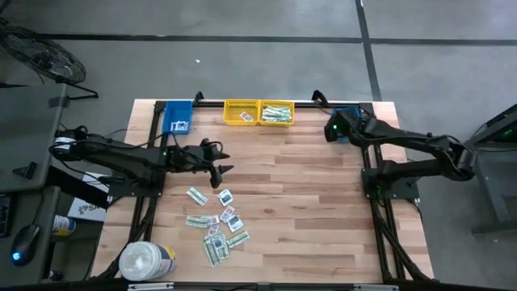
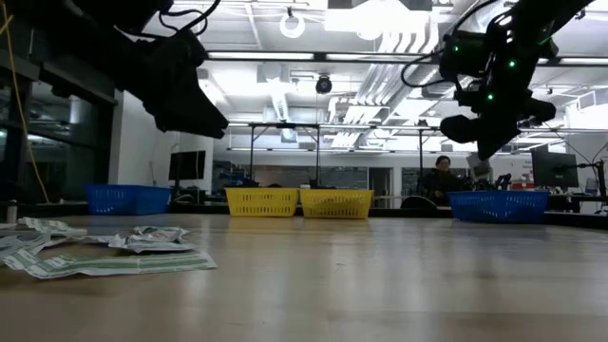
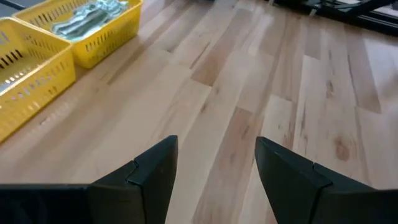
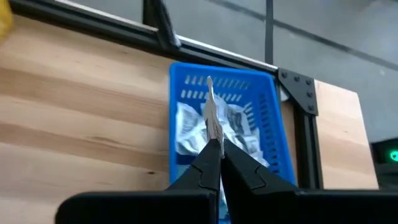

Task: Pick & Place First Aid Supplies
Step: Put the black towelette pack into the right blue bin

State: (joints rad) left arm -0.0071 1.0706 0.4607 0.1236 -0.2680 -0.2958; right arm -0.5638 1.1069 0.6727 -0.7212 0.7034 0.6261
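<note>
Several first aid supplies (image 1: 216, 218), flat pale packets, lie loose on the wooden table near its front left. My left gripper (image 1: 220, 162) hovers open just beyond them, and bare wood shows between its fingers (image 3: 216, 146). My right gripper (image 4: 214, 146) is at the far right, over a blue bin (image 4: 267, 130) that holds white packets. It is shut on one thin white packet (image 4: 211, 112). My right gripper pinches a thin white packet between its two fingertips, by the packet's near end (image 4: 213, 135). The packet shows edge-on and sticks out past the fingertips. It is lifted clear, above the blue bin's open top.
Two yellow bins (image 1: 241, 111) (image 1: 276, 113) stand side by side at the far edge, the right one holding pale green strips. Another blue bin (image 1: 178, 115) sits at the far left. A big white round tub (image 1: 145, 260) stands at the near left corner. The table's middle and right are bare wood.
</note>
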